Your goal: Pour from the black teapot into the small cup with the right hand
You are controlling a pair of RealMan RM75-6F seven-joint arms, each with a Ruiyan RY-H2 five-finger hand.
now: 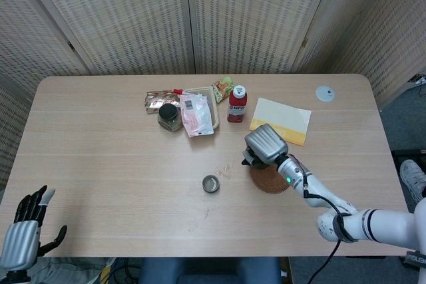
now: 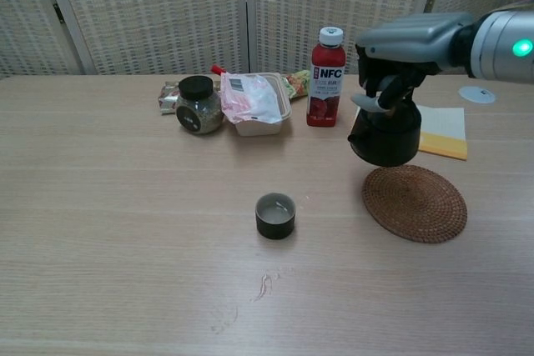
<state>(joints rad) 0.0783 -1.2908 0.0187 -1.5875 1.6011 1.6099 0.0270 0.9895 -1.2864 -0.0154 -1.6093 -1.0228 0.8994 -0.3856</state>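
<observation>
My right hand (image 2: 409,47) (image 1: 265,144) grips the black teapot (image 2: 385,134) from above and holds it upright in the air over the far left part of the round woven coaster (image 2: 415,203) (image 1: 270,176). In the head view the hand hides most of the teapot. The small dark cup (image 2: 274,215) (image 1: 211,183) stands on the table to the left of the coaster, apart from the teapot. My left hand (image 1: 26,229) hangs open above the table's near left corner, holding nothing.
At the back stand a red NFC bottle (image 2: 325,78), a dark-lidded jar (image 2: 198,105), a tray with a pink packet (image 2: 253,102) and snack packets. A yellow and white booklet (image 1: 281,120) lies behind the coaster. A small white disc (image 1: 325,93) sits far right.
</observation>
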